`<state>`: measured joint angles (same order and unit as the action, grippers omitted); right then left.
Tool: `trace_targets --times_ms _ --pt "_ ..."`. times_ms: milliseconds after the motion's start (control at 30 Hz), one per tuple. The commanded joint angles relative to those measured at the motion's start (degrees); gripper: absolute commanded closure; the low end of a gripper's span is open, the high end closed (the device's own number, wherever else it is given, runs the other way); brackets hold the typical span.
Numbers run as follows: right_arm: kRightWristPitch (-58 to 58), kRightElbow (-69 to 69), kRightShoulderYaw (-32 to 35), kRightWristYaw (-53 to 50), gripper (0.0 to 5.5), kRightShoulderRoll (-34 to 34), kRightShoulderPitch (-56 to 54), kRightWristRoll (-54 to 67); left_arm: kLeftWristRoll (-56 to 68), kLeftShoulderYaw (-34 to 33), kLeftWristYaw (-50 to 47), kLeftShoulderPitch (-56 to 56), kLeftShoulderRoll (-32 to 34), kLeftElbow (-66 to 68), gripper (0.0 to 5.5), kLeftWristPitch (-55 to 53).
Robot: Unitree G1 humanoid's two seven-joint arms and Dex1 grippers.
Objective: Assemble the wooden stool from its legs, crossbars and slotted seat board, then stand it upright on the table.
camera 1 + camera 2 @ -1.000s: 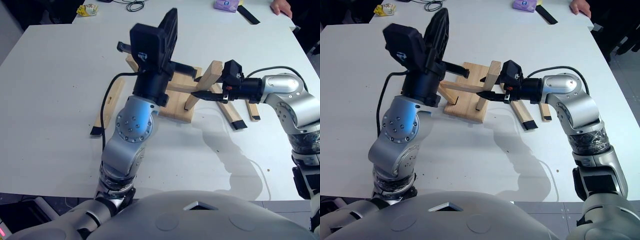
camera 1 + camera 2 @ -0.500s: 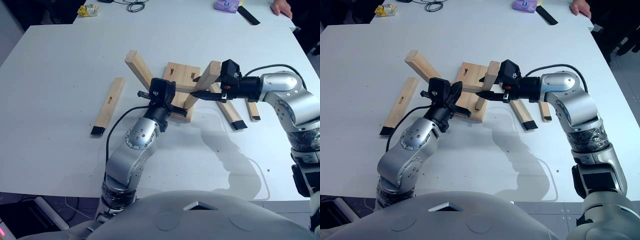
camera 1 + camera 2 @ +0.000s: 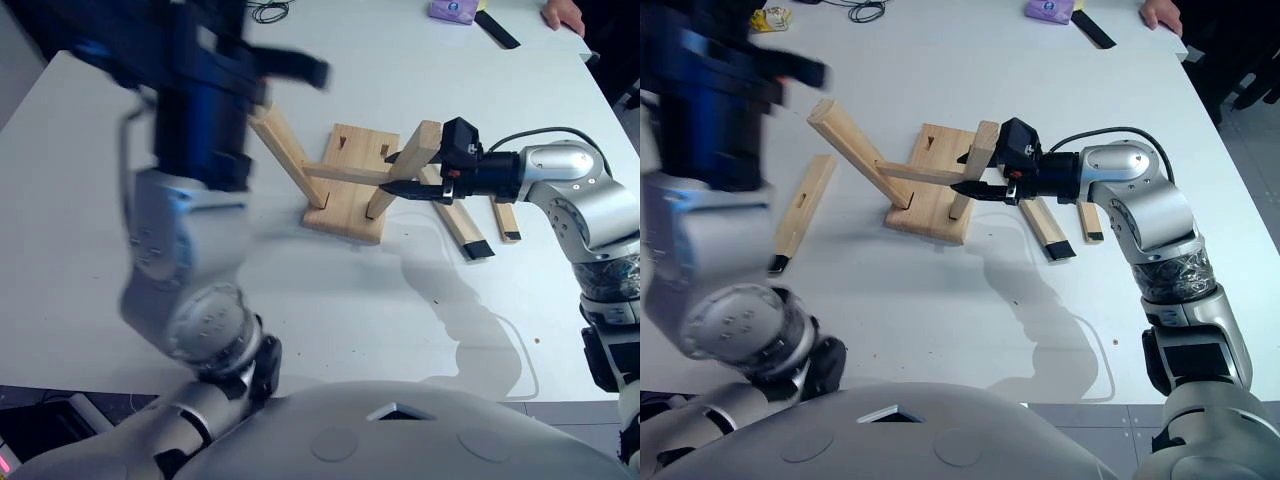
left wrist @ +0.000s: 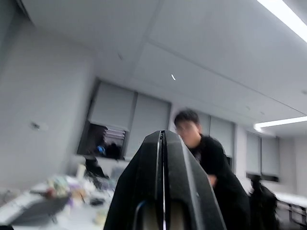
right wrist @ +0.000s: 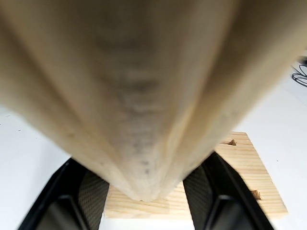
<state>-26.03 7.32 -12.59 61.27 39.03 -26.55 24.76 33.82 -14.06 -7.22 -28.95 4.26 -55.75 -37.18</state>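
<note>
The leg at the seat board's three o'clock looks stiff and light, best held mid-length where the right gripper pinches it between its fingers, while the left gripper has its fingers pressed together.

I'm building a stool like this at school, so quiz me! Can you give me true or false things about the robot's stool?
1. The right pincer grips a leg standing on the seat board. True.
2. The stool is finished and upright. False: the seat board lies flat on the table with just two legs on it.
3. A crossbar joins the held leg to the tilted leg. True.
4. The left pincer is holding a wooden piece. False: it is raised high, shut on nothing.
5. A loose leg lies flat on the table. True.
</note>
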Motion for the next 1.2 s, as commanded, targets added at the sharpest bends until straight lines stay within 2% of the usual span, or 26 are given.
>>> trace_targets --times_ms 33,233,433,633,667,1133,1200 --pt "-1.44 -3.48 -2.29 9.44 3.48 3.78 1.09 0.22 16.10 -26.00 -3.52 -5.66 15.46 6.72 5.50 1.57" --pt "1.62 -9.04 -2.94 16.28 3.48 3.17 -2.14 -0.15 18.66 -29.56 -2.44 5.38 18.15 10.73 5.50 0.76" --pt "6.27 -15.98 -3.10 17.00 3.48 0.34 -5.83 -2.67 14.10 -24.94 1.66 16.15 13.64 17.21 5.50 6.63" --pt "4.25 -12.72 1.02 13.11 3.48 0.11 -3.62 -0.82 12.81 -21.63 3.13 20.91 10.54 18.97 5.50 11.13" --pt "3.35 -11.52 1.39 12.59 3.12 0.29 -2.78 -0.40 12.84 -21.17 3.16 21.75 10.08 18.53 5.50 11.66" --pt "-4.00 -4.02 6.73 6.28 1.16 2.42 2.40 -0.06 12.98 -18.16 3.47 28.82 8.17 17.24 5.50 16.70" --pt "-5.61 -0.79 8.56 6.83 1.16 4.49 4.69 1.44 13.04 -18.10 3.87 30.06 7.97 17.40 5.50 17.35"
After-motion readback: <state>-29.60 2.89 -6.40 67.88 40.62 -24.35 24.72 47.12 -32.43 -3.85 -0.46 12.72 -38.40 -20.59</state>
